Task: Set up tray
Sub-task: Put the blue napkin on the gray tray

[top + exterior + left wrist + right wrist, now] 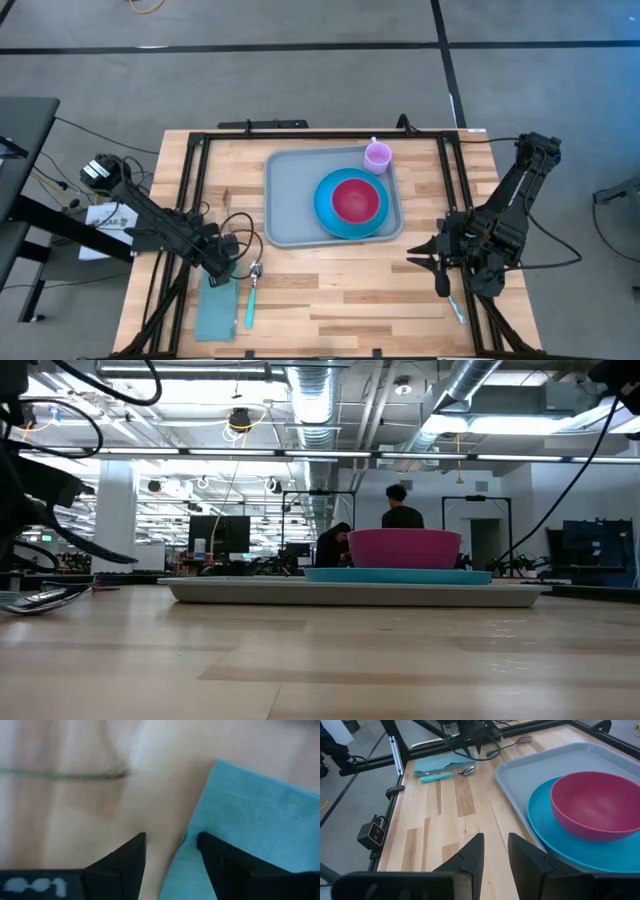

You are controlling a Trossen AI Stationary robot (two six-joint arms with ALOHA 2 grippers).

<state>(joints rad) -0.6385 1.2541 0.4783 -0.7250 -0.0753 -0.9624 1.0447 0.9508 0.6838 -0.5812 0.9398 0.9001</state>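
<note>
The left gripper (pixel 222 268) was found low over the table, its fingers parted a modest way and straddling the near edge of one teal folded napkin (pixel 250 825), one fingertip on the cloth and the other over bare wood; nothing was clamped. Just beside this gripper lay one teal-handled spoon (pixel 251 296), and one fork (pixel 512 744) was seen close by the same arm from the right wrist view. Well apart from the left gripper, toward the table's middle, sat the one tray (pixel 290 205), carrying one blue plate (pixel 326 205) with one magenta bowl (pixel 355 199) on it and one lilac cup (pixel 377 155) at a far corner. The right gripper (pixel 437 262) waited beyond the tray's other side, fingers slightly parted and empty, the tray just ahead of it. One more teal-handled utensil (pixel 456 308) lay beside that arm; its type could not be determined. In judgement, the tray appeared stiff, light moulded plastic, smooth and liable to slide on the wood; now loaded, it would best be gripped at the low raised rim on a long side, kept level to prevent the bowl and cup shifting.
</note>
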